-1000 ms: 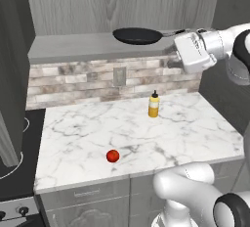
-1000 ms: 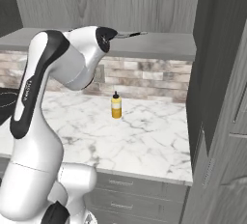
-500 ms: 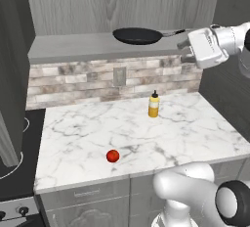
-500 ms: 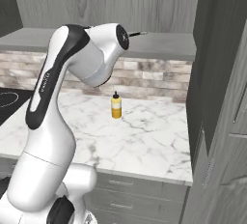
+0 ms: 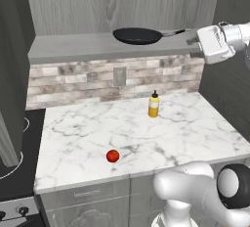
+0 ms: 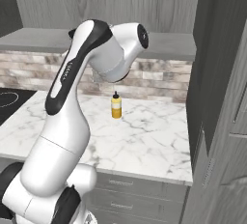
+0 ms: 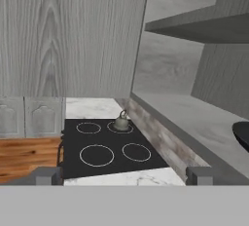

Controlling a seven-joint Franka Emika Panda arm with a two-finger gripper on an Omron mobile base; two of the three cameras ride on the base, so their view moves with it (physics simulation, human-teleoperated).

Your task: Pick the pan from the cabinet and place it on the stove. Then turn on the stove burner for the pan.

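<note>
Pan: you see the pan (image 5: 137, 35) flat on the shelf (image 5: 78, 47) of the cabinet (image 5: 122, 3), its thin handle pointing toward the hand; in the hand view a sliver of its black rim (image 7: 242, 135) shows on the shelf.
Gripper: your gripper (image 7: 124, 175) hangs at shelf height, just beside the tip of the pan handle, not touching the pan.
Fingers: spread wide, nothing between them.
Stove: in the hand view the stove (image 7: 107, 147) lies below and beyond the shelf, three of its four white rings bare.
Kettle: a small kettle (image 7: 121, 121) stands on a far ring of the stove.
Counter: the marble counter (image 5: 88, 133) runs under the shelf, next to the stove.
Bottle: a yellow bottle (image 5: 154, 104) stands upright on the counter, below the pan.
Tomato: a red tomato (image 5: 113, 156) sits near the counter's front edge, well apart from the bottle.
</note>
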